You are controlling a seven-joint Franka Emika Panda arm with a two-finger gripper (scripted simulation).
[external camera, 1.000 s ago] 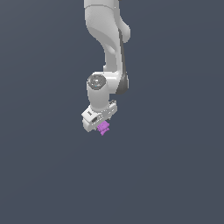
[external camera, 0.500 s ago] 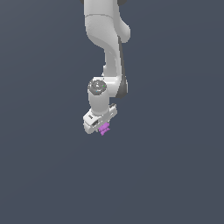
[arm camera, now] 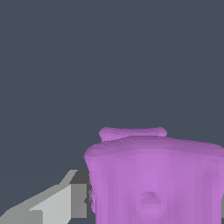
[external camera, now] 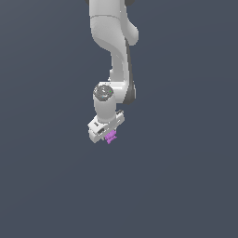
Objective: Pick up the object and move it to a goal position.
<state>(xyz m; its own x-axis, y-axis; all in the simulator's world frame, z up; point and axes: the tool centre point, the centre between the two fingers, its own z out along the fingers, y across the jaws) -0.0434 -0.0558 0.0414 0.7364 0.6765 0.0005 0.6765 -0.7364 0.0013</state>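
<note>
Background fills both views: a flat, dark grey-blue field with no surface edge, no goal marker and no container of any kind, so nothing sits inside anything.

My arm [external camera: 114, 42] hangs from the top of the exterior view, wrist turned downward. Against the picture from a second ago, the whole wrist assembly sits at the same place in the frame and the purple piece has kept its place under it. Judgement: the load has not moved with me yet, so I am still at the grasp, before the carry phase; how far the goal lies cannot be told.

My gripper [external camera: 107, 135] sits at the arm's lower end. My jaws are clamped on the object [external camera: 110, 137], which protrudes just below them toward the exterior view's right.

In the wrist view the object [arm camera: 153, 175] fills the near field, with one grey finger [arm camera: 52, 205] touching its flank. The opposite finger is hidden.
</note>
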